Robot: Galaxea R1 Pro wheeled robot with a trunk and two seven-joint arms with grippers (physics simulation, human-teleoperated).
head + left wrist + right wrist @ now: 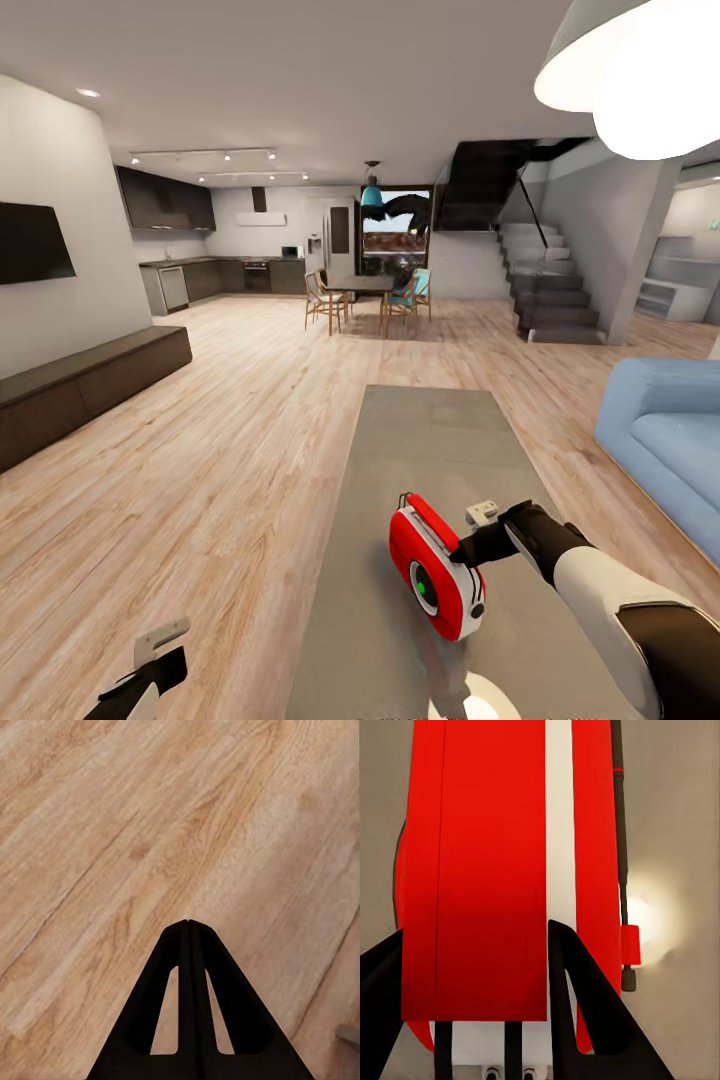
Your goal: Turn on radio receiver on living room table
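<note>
The head view looks forward and down along the table (430, 440) toward the far kitchen and stairs, with both arms at its lower edge. The left wrist view faces the wood floor (150, 817) past the left gripper (187, 922). The right wrist view sits very near the radio receiver (487, 870), which the head view shares, with the table.

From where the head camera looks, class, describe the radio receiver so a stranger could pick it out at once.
Find the long grey table beside the blue sofa. At its near end stands the radio receiver, against the right gripper: small, bright red, rounded, with a round dial and thin handle.
</note>
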